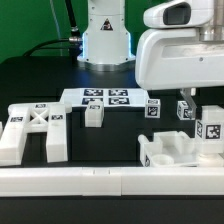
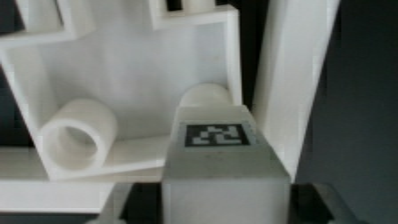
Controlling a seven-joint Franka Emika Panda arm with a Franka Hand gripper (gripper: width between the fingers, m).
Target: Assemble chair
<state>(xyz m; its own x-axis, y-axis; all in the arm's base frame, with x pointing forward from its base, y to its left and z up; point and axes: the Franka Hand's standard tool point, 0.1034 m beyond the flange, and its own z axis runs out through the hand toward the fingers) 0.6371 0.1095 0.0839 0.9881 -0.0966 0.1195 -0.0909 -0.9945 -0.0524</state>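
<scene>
Franka arm's two-finger gripper [image 2: 217, 198] clamps a white chair leg [image 1: 210, 128], its jaws set partway closed and pressed against the leg's two sides, with the leg's square black-and-white tag [image 2: 217, 135] facing the wrist camera. The leg stands upright in the grip at the exterior view's right edge, above the black table [image 1: 110, 140]. Just beside the gripper, toward the exterior view's left, lies a notched white seat piece [image 1: 166, 150]. In the wrist view a short round stub [image 2: 77, 135] juts from this piece close to the held leg, though whether leg and seat piece touch cannot be told. Near the gripper, farther from the exterior camera, stand a small tagged block [image 1: 186, 110] and, a little further toward the exterior view's left, a second tagged block [image 1: 153, 108]. Beyond these the marker board [image 1: 100, 97] lies flat, with a small white block [image 1: 93, 114] at its near edge. Well apart from the gripper, at the exterior view's left, the X-braced frame [image 1: 35, 130] rests on the table. A long white border rail [image 1: 90, 182] runs across the front, between the gripper and the exterior camera, and the robot's base [image 1: 105, 40] rises behind the marker board
</scene>
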